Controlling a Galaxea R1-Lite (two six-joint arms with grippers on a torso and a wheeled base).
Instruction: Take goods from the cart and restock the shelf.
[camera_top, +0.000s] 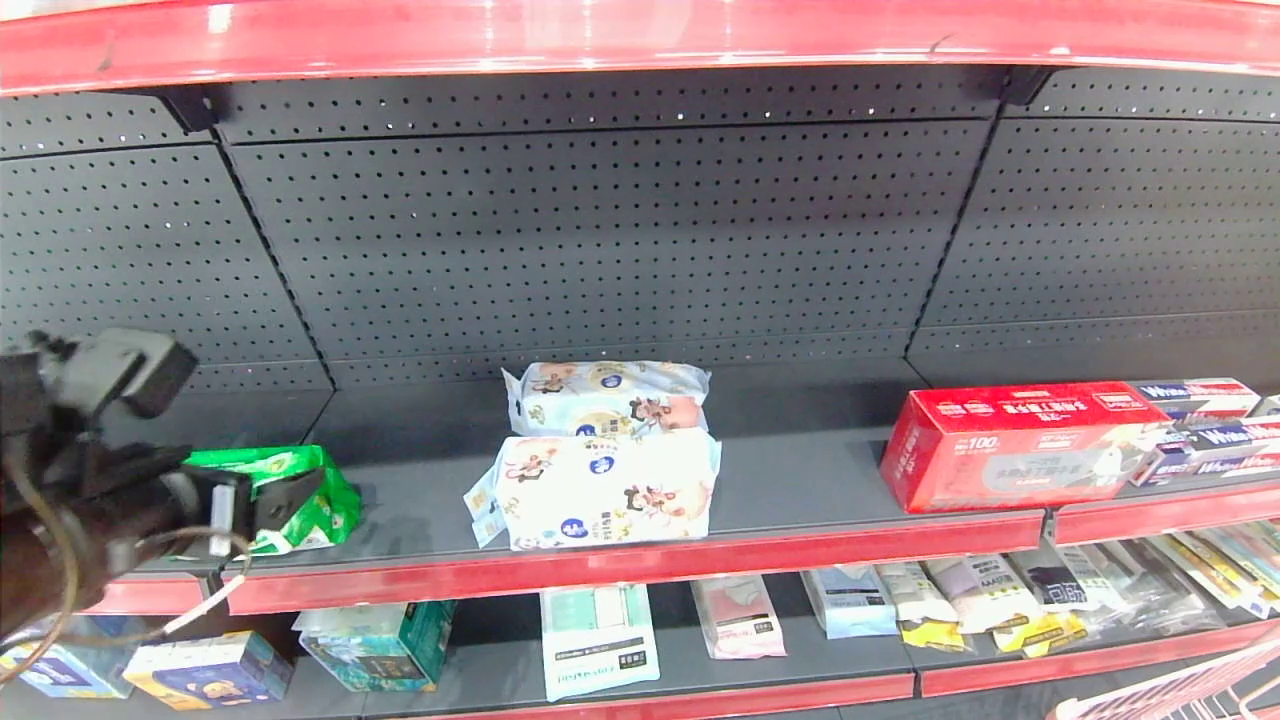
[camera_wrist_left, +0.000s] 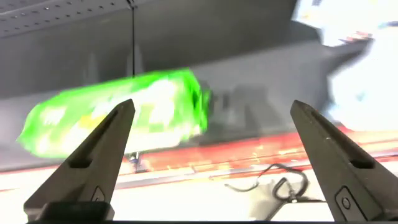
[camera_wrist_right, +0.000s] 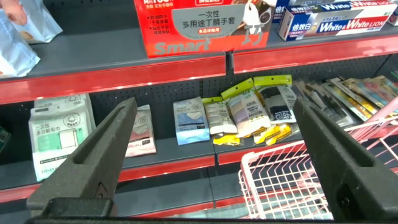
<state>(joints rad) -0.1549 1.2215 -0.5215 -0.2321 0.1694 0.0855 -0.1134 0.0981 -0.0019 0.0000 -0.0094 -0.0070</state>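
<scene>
A green pack (camera_top: 300, 480) lies on the dark middle shelf (camera_top: 800, 490) at its far left, close to the red front edge. My left gripper (camera_top: 262, 508) hangs just in front of that pack, open, with nothing between its fingers. In the left wrist view the green pack (camera_wrist_left: 124, 118) rests on the shelf beyond the open left gripper (camera_wrist_left: 212, 104). My right gripper (camera_wrist_right: 214, 102) is open and empty, held low above the pink wire cart (camera_wrist_right: 298, 180) and facing the lower shelves.
Two white printed packs (camera_top: 600, 460) lie one behind the other at mid shelf. A red box (camera_top: 1015, 440) and toothpaste boxes (camera_top: 1200, 430) fill the right end. The shelf below holds several small packs (camera_top: 600, 635). The cart's corner (camera_top: 1180, 690) shows at the lower right.
</scene>
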